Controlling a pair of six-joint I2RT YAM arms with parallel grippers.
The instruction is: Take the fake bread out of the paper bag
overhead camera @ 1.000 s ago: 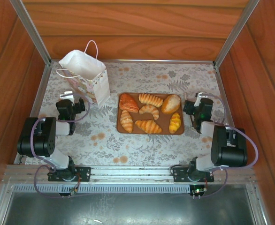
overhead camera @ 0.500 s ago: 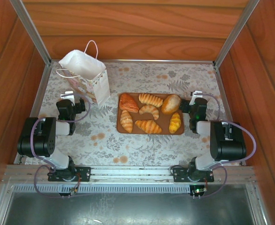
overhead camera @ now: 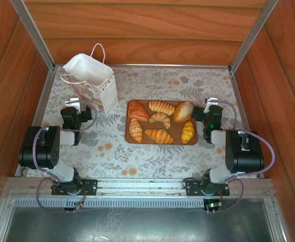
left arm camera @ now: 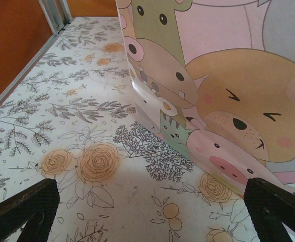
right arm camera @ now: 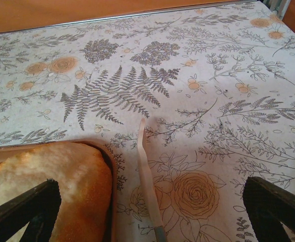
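Golden-brown toy pastries, the fake bread (overhead camera: 160, 135), lie on a flat brown tray (overhead camera: 175, 132), well apart from the upright white cartoon-printed paper bag (overhead camera: 89, 75). The right gripper (overhead camera: 208, 112) is nearer the bread than the left gripper (overhead camera: 77, 108).

Left wrist: jaws apart, paper bag (left arm camera: 228, 101) just ahead to the right.

Right wrist: jaws apart, round bun (right arm camera: 47, 186) by the left finger, bare tablecloth (right arm camera: 213, 101) ahead.

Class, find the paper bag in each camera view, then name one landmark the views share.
Top external: the paper bag stands upright at far left, left of the tray.
Left wrist: its cartoon-printed side takes up the upper right, base on the floral tablecloth.
Right wrist: aimed elsewhere, at a bun lower left.
Shared landmark: that floral tablecloth.
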